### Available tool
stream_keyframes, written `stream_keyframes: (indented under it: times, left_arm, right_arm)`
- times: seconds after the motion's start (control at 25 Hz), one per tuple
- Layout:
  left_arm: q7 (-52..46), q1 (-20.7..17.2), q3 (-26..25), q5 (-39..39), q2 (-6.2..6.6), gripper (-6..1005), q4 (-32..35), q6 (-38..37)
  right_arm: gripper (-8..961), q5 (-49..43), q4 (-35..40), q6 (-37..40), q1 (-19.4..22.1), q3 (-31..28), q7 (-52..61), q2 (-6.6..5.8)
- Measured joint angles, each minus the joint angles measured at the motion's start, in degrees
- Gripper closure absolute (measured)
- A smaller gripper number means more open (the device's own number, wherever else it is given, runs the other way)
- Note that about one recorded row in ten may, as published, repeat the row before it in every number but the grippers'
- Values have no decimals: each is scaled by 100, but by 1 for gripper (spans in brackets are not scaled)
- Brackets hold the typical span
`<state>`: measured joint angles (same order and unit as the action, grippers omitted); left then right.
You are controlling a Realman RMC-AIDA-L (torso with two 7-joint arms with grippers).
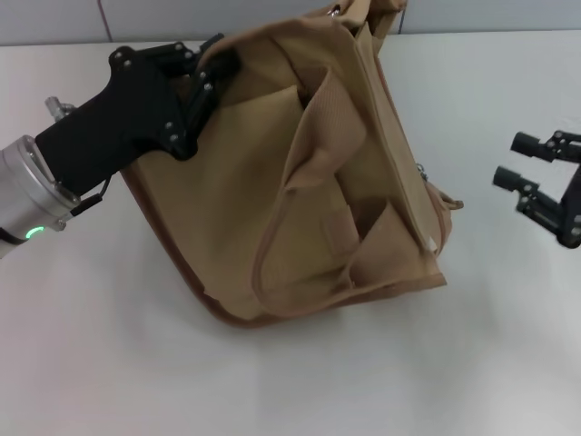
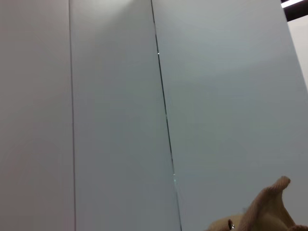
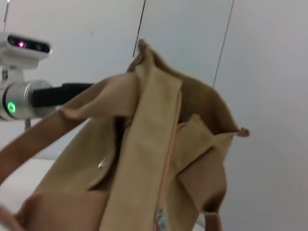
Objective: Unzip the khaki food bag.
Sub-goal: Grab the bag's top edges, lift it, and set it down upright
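Canvas is sagging over the middle of the white tabletop [image 1: 290, 381]: the khaki food bag [image 1: 309, 182] is being held up by its rim, its two webbing handles [image 1: 318, 154] flopping loosely across its upper face and its darker brown trim [image 1: 227, 313] running along the near lower edge. We are holding our left tool [image 1: 213, 68] at the bag's far left corner, where its black fingers are meeting the fabric; they are pinching the cloth. Our right tool [image 1: 522, 163] is hovering off to the bag's right side, well apart from it, with its fingers spread and nothing between them. In the right wrist view we are seeing the bag's mouth gaping, its tan flaps standing up. In the left wrist view only a scrap of tan fabric is showing before a grey panelled wall [image 2: 120, 96].
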<state>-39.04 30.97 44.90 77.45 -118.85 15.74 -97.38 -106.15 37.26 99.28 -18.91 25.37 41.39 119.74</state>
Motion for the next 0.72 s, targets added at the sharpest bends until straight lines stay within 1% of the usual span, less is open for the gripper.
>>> stream_keyframes:
  times: [0.08,0.12,0.16,0.24,0.52,0.72]
  left_arm:
    - [-23,43,0,-53,-5,918,-33,97]
    - [-34,64,0,-72,-8,918,-55,128]
    - [-52,96,0,-99,-11,918,-89,164]
    - [-77,154,0,-138,-14,918,-140,211]
    - [-80,269,16,-146,-26,918,-228,280]
    - [-61,322,7,-166,-25,917,-280,400]
  right_arm:
    - [575,87,-401,-139,28,-21,-593,-3]
    - [575,228,-761,-290,60,-32,-1161,-4]
    - [575,228,-761,-290,60,-32,-1161,-4]
    - [575,362,-1102,-422,76,-39,-1660,-4]
    - [574,497,-1649,-971,-92,-16,-2386,-1]
    - [574,500,-1983,-1081,-224,-7,-2940,3]
